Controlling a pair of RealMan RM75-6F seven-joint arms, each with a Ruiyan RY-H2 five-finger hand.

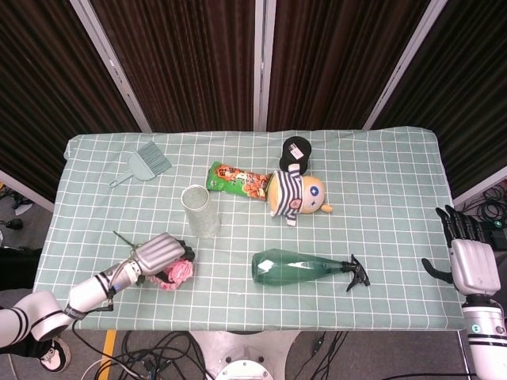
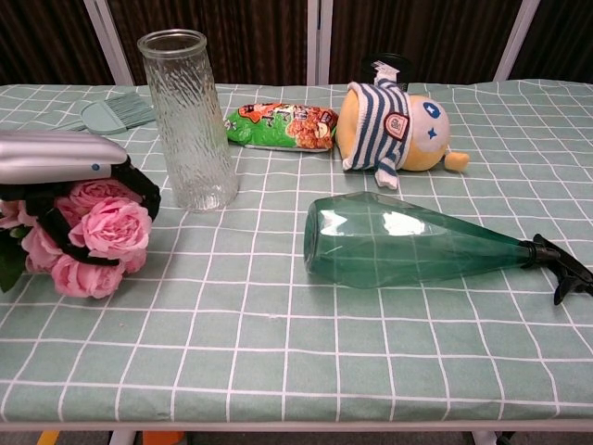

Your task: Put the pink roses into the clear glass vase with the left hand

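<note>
My left hand point(image 1: 159, 253) point(image 2: 57, 160) grips the bunch of pink roses point(image 1: 176, 271) point(image 2: 85, 237) near the table's front left, black fingers curled around the blooms. The green stem point(image 1: 124, 237) sticks out behind the hand toward the left. In the chest view the roses sit just above the cloth, and I cannot tell whether they touch it. The clear glass vase point(image 1: 199, 210) point(image 2: 188, 119) stands upright to the right of and beyond the hand, apart from it. My right hand point(image 1: 470, 261) hangs off the table's right edge, fingers spread, holding nothing.
A green spray bottle point(image 1: 305, 267) point(image 2: 425, 240) lies on its side at front centre. Behind it lie a striped plush toy point(image 1: 294, 193) point(image 2: 392, 124), a snack bag point(image 1: 235, 180) point(image 2: 281, 125) and a black can point(image 1: 295, 151). A small teal brush point(image 1: 145, 164) point(image 2: 111, 114) rests at the back left.
</note>
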